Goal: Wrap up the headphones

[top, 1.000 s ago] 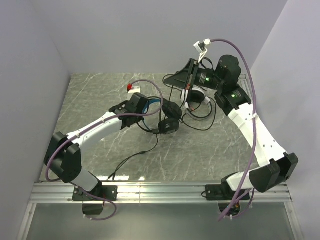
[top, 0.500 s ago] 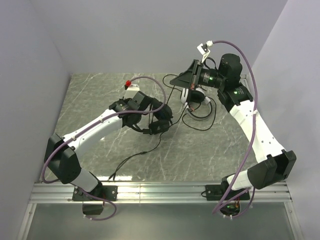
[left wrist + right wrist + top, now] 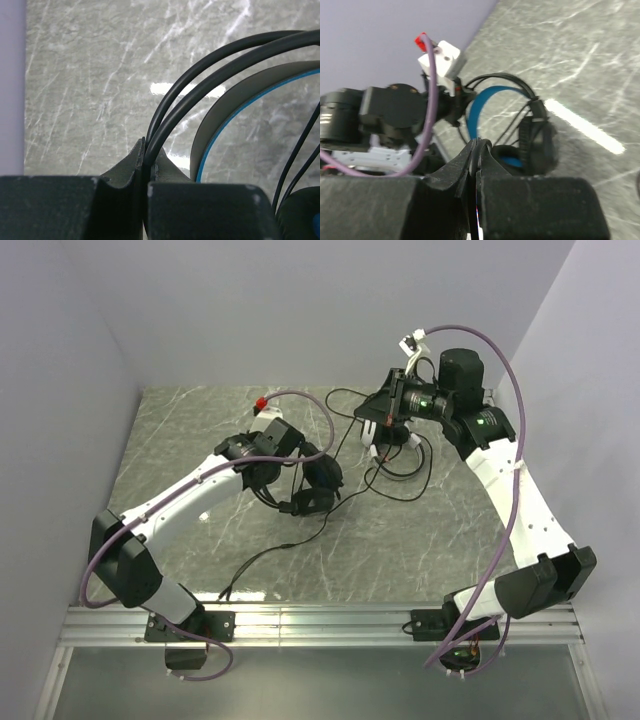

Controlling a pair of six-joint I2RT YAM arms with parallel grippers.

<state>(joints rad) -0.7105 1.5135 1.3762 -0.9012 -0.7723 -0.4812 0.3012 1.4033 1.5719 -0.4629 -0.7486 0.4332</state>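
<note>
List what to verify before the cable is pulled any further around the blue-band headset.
1. Left gripper hold: jaws shut on the blue-band headset's two-tube headband. Ok.
2. Right gripper hold: jaws shut, but whether they pinch anything is unclear. Cannot tell.
3. Blue-band headset wrapped: a cable tail trails over the table toward the near edge. Not ok.
4. White headset wrapped: loose cable loops lie beside it. Not ok.
5. Arms apart: the top view shows a gap between the two grippers. Ok.
</note>
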